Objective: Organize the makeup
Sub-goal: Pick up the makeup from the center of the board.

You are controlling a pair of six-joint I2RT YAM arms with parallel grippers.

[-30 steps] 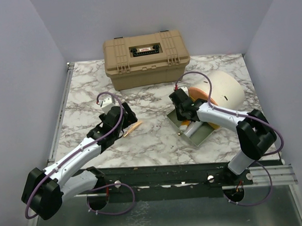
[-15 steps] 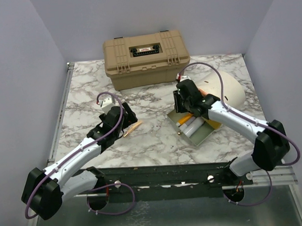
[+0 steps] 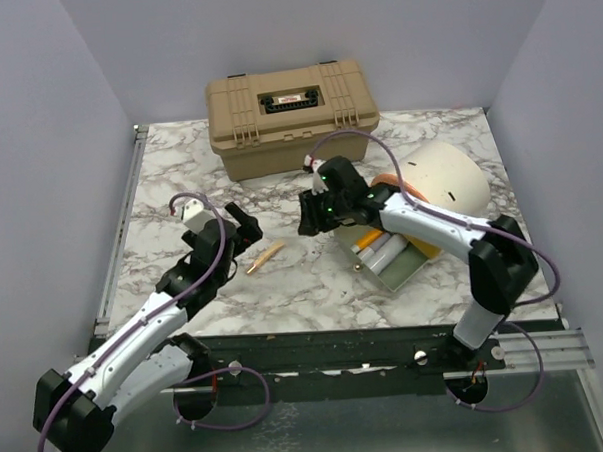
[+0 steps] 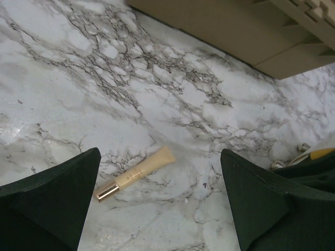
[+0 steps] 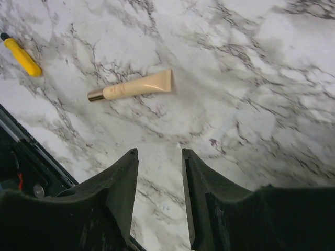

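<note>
We find makeup in the tray. A tube, maybe a pencil, lie loose at its nine o'clock. Left fingers and right fingers are released, empty.

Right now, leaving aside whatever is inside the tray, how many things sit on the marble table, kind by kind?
Tan hard case: 1
Cream-and-orange pouch: 1
Metal tray: 1
Pale tube: 1
Yellow pencil: 1
Total: 5
</note>
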